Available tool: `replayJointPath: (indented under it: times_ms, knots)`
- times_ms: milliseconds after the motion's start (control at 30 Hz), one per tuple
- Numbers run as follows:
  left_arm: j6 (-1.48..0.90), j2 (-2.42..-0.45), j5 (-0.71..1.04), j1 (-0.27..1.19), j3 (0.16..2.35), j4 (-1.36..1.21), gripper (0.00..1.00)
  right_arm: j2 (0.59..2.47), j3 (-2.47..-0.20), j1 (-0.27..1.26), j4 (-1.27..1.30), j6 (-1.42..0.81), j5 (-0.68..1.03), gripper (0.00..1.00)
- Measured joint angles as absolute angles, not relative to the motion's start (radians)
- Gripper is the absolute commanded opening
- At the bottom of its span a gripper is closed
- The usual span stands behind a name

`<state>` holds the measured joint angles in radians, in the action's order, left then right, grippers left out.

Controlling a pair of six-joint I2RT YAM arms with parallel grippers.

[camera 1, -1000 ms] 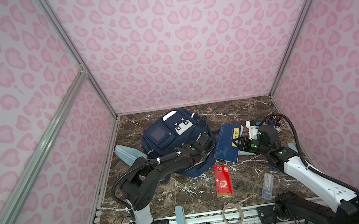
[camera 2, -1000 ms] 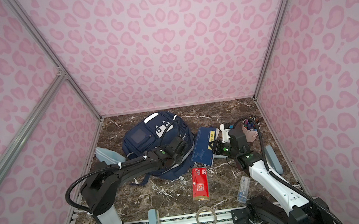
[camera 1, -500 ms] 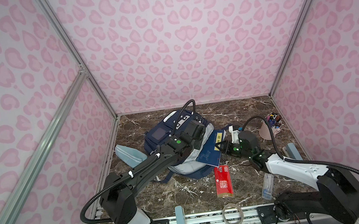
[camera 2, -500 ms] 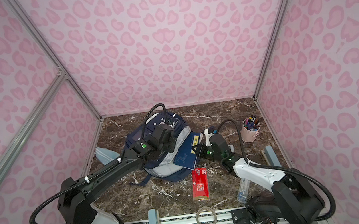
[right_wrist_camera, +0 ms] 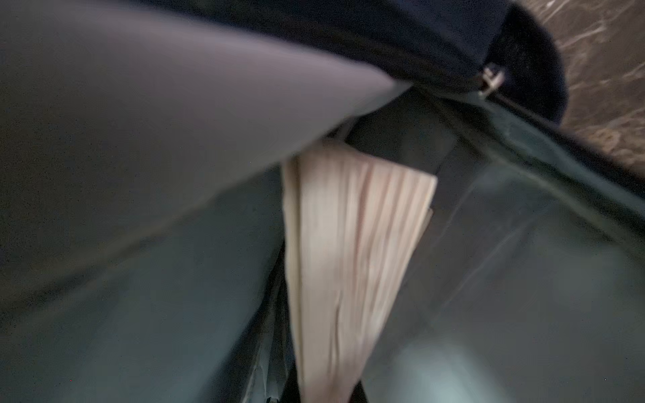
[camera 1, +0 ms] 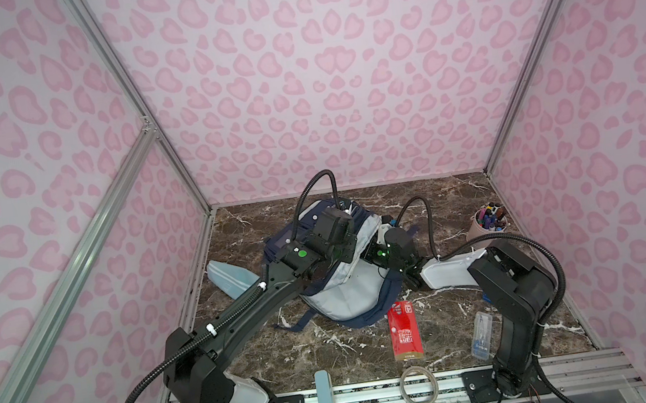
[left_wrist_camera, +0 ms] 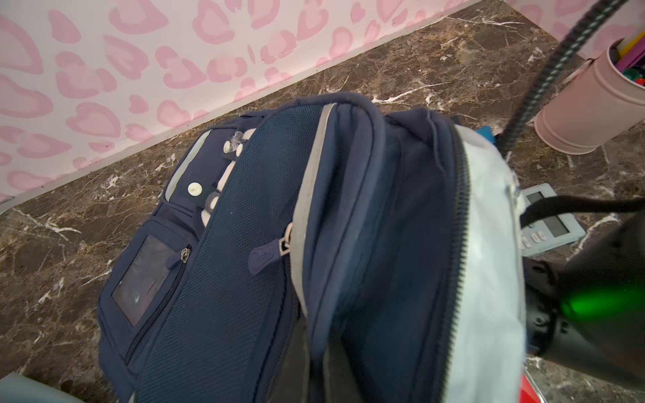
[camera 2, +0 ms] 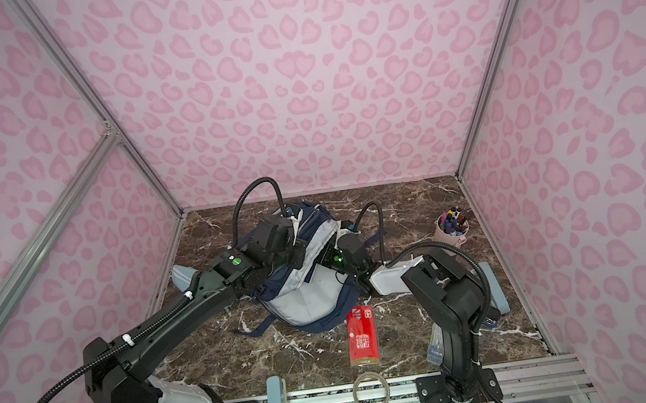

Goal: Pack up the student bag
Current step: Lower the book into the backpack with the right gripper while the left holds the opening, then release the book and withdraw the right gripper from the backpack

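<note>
Student bag: the student bag (camera 1: 341, 292) lies mid-desk (camera 1: 332, 356). Its main compartment is unzipped and the pale lining shows in both top views.
Left jaws: the left gripper (camera 1: 342, 250) sits at the bag's raised front flap with the jaws together. They seem to pinch the fabric and prop the mouth open, but the pinch itself is hidden.
Right jaws: the right gripper (camera 2: 326, 257) reaches into the bag's mouth from its right side. The jaws are clamped on a book (right_wrist_camera: 349, 244), whose page edges show between the lining walls.
Done: the bag is open, and the book looks mostly inside but not yet let go.
Left outside: a red packet (camera 1: 404, 330), a clear case (camera 1: 482, 335) and a tape roll (camera 1: 419, 381) lie on the bag's near side. A light-blue pouch (camera 1: 230, 278) lies to its left, and a pen cup (camera 1: 490, 228) and calculator (left_wrist_camera: 544, 223) to its right.
Progress: early, by my judgement, with most items still unpacked. Whether anything else is already in the bag cannot be seen.
</note>
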<state>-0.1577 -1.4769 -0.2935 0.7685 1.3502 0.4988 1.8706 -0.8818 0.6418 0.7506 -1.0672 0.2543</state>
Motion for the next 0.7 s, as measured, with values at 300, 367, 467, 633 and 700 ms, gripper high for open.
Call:
replayJointPath:
  times_ms: [300, 367, 467, 633, 700]
  knots:
    - [-0.158, -1.454, -0.252, 0.747, 1.317, 0.488, 0.03, 2.065, -1.059, 0.686, 0.754, -1.118, 0.266, 0.46]
    - [-0.16, -1.459, -0.24, 0.733, 1.317, 0.483, 0.04, 2.109, -1.082, 0.69, 0.765, -1.143, 0.282, 0.56]
    - [-0.18, -1.485, -0.209, 0.705, 1.317, 0.472, 0.04, 2.097, -1.047, 0.692, 0.804, -1.168, 0.286, 0.65]
    - [-0.21, -1.517, -0.168, 0.693, 1.306, 0.445, 0.04, 1.972, -0.947, 0.685, 0.7, -1.13, 0.251, 0.77]
    - [-0.225, -1.537, -0.15, 0.693, 1.308, 0.43, 0.04, 1.903, -0.905, 0.676, 0.68, -1.103, 0.244, 0.77]
